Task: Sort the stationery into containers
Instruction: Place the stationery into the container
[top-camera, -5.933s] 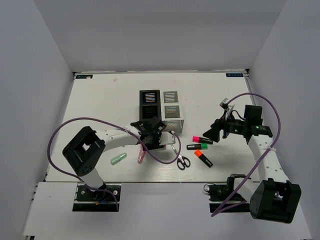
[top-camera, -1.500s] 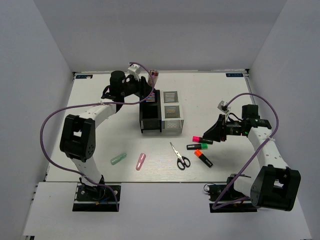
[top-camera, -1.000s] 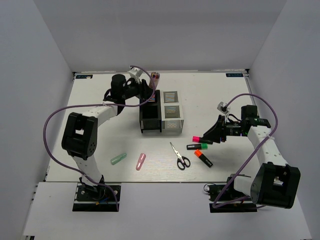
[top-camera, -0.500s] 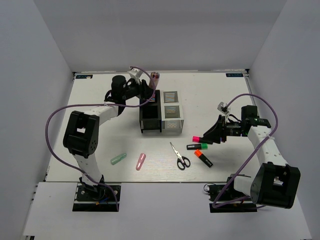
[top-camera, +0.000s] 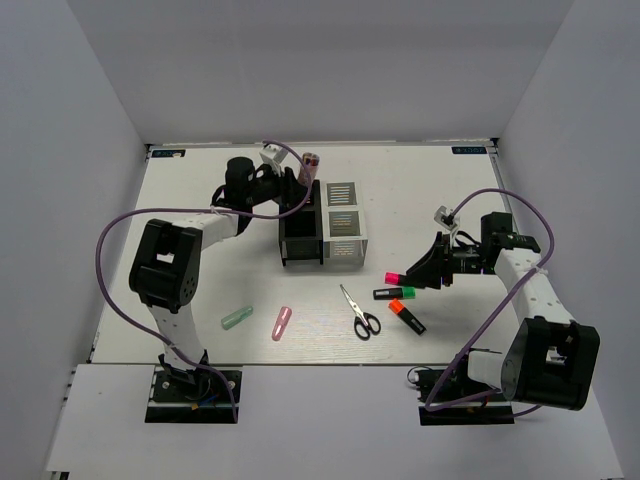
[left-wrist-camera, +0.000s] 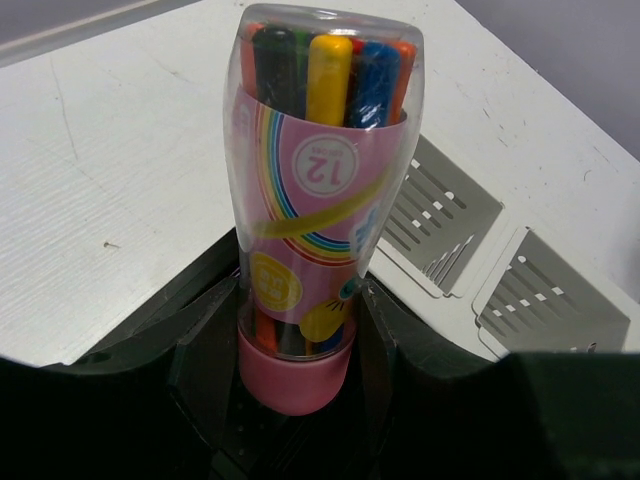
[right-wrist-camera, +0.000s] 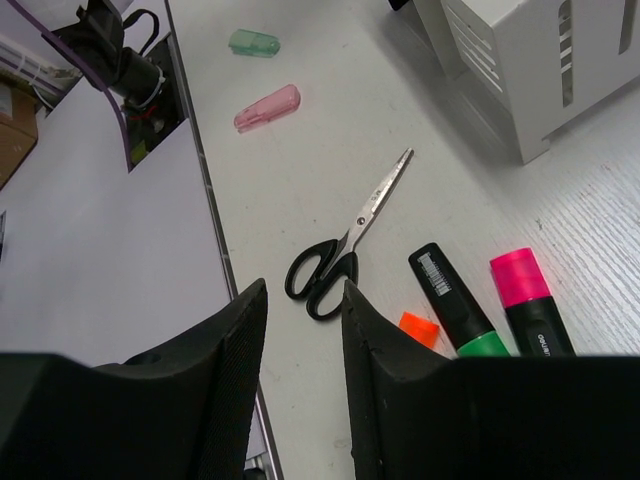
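My left fingers (left-wrist-camera: 205, 345) clamped low on clear plastic tube of coloured pens (left-wrist-camera: 320, 190) — light, slick, likely to slip. Right fingers (right-wrist-camera: 235, 340) apart, empty.

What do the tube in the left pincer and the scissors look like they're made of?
The tube: clear glossy plastic, probably; coloured pens show through it, with a pink opaque cap. The scissors: bright, reflective blades, likely steel; matte black handles, probably plastic.

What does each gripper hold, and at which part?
The left gripper holds the clear tube of pens near its pink bottom end. The right gripper holds nothing.
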